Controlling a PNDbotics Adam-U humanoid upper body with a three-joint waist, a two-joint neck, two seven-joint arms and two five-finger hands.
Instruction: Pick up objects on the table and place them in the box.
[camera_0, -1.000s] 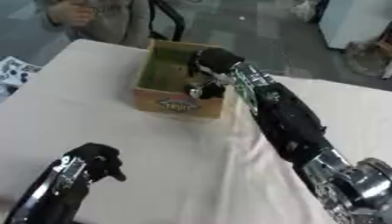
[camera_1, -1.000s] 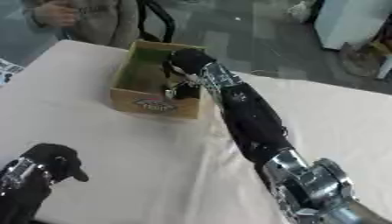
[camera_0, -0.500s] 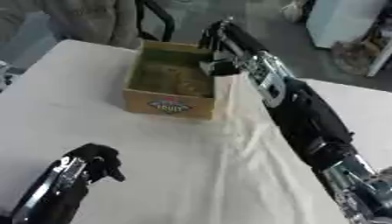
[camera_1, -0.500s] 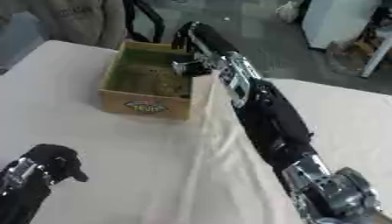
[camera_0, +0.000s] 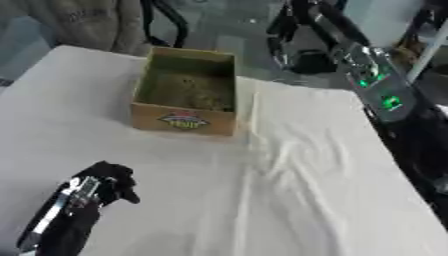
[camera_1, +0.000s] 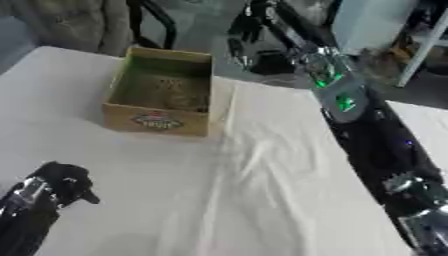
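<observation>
The cardboard box (camera_0: 185, 95) stood open on the white-clothed worktop (camera_0: 289, 175), toward its far edge, with a printed label on its near wall. A second before, the right hand (camera_0: 282, 26) had been down inside the box; half a second before, it was at the box's far right rim; now it had lifted clear and hung raised beyond the box's far right corner, past the worktop's edge, its arm running back along the right side of the cloth. Whether its fingers were curled or straight could not be told from either view, and nothing could be made out in it. The floor of the box looked mottled green and brown, and no separate object could be picked out against it, so where the task's object lay could not be confirmed; judging from the hand's dip into the box and its withdrawal, an object had probably just been dropped there. The left hand (camera_0: 107, 181) sat near the lower left corner, well short of the box, fingers curled in and holding nothing, as it had in the earlier views. No loose object showed on the cloth around the box, which suggested this placement was finished and little remained to collect.
</observation>
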